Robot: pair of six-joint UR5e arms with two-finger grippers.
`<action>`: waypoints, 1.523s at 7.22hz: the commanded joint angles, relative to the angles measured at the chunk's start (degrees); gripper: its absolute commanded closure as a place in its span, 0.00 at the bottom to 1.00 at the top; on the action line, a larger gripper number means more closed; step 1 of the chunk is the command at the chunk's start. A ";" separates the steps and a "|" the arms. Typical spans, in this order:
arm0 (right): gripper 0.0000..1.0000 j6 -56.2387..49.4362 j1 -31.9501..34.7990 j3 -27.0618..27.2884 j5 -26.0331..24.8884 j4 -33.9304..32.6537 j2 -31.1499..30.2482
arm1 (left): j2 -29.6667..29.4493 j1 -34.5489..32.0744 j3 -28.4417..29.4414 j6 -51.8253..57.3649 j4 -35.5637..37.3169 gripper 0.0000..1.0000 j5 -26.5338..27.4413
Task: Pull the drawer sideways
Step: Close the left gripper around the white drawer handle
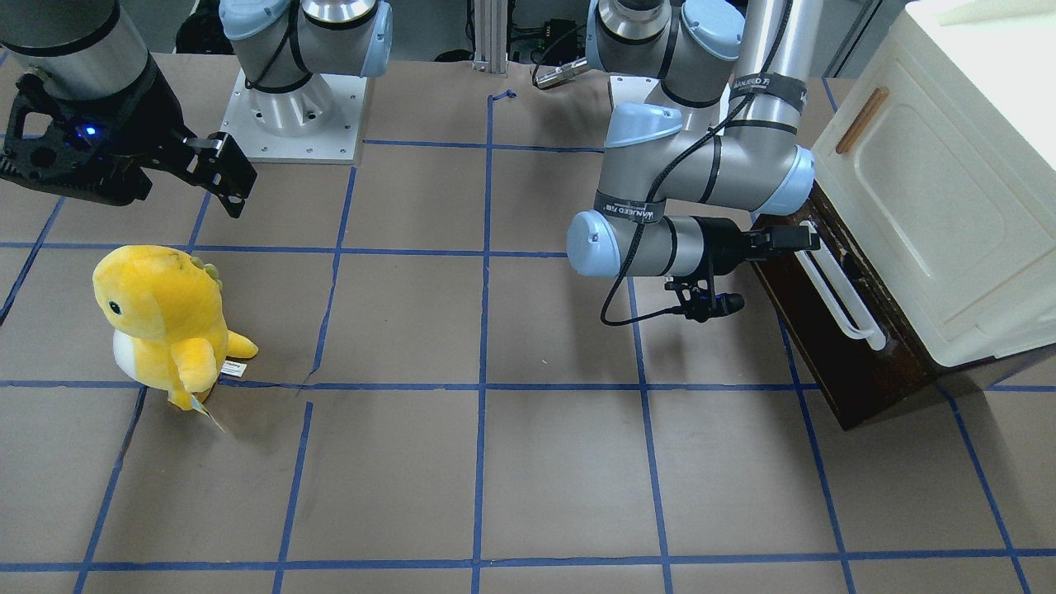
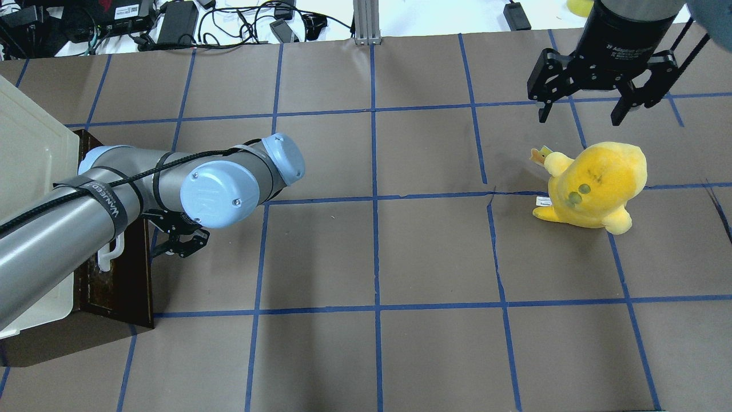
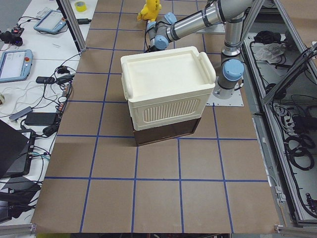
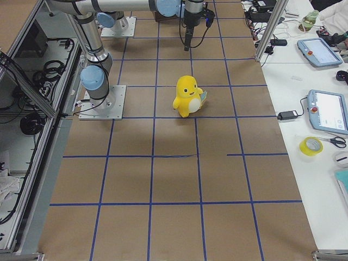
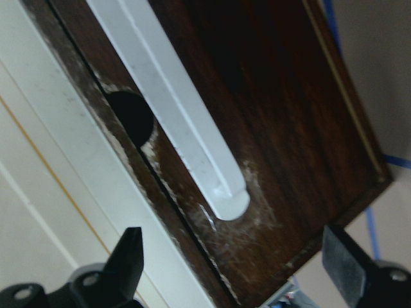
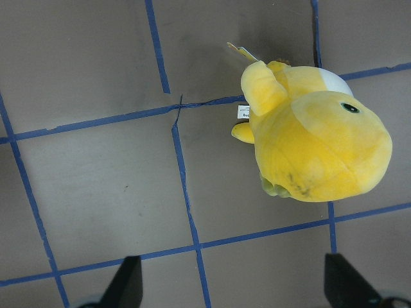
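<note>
Left gripper [image 5: 231,234] sits right in front of the drawer [image 1: 833,355] with its jaws spread wide. You can see its fingers [image 5: 128,256] flanking the end of the white handle [image 1: 837,301] in the left wrist view. Neither finger touches the bar or the wood, and it holds nothing.

The drawer lies under the cream cabinet [image 1: 932,190] at the table's end on the robot's left. Its dark, worn front faces across the table [image 1: 561,462]. Along one long edge the front meets the cabinet's pale panel, with whitish scuffs and a dark round hole [image 5: 131,119] beside the handle. The other long edge and the near corner rest down at the paper. From these views the drawer looks fully in.

Ahead of the front you have a long stretch of brown papered table crossed by blue tape [image 1: 483,330] lines. The yellow plush [image 1: 161,318] stands at its far side, well apart from the drawer.

Right gripper [image 2: 580,117] hangs above the table just beyond the plush. Its jaws are also wide apart and it holds nothing.

Around the table you have the arm bases on their plates, cables [image 2: 229,23] past the far edge, and a white bench [image 4: 293,87] with tablets along one side.
</note>
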 commanded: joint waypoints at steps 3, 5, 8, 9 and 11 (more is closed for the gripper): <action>0.00 0.00 0.00 0.00 0.00 0.00 0.00 | -4.69 4.31 0.05 -3.75 -0.14 0.23 6.85; 0.00 0.00 0.00 0.00 0.00 0.00 0.00 | -5.66 4.31 0.22 -5.15 -0.14 0.39 6.85; 0.00 0.00 0.00 0.00 0.00 0.00 0.00 | -5.66 4.31 0.40 -5.16 -0.14 0.79 6.85; 0.00 0.00 0.00 0.00 0.00 0.00 0.00 | -5.66 4.31 0.49 -5.07 -0.14 0.85 6.85; 0.00 0.00 0.00 0.00 0.00 0.00 0.00 | -5.40 4.31 0.49 -4.98 -0.22 0.88 6.85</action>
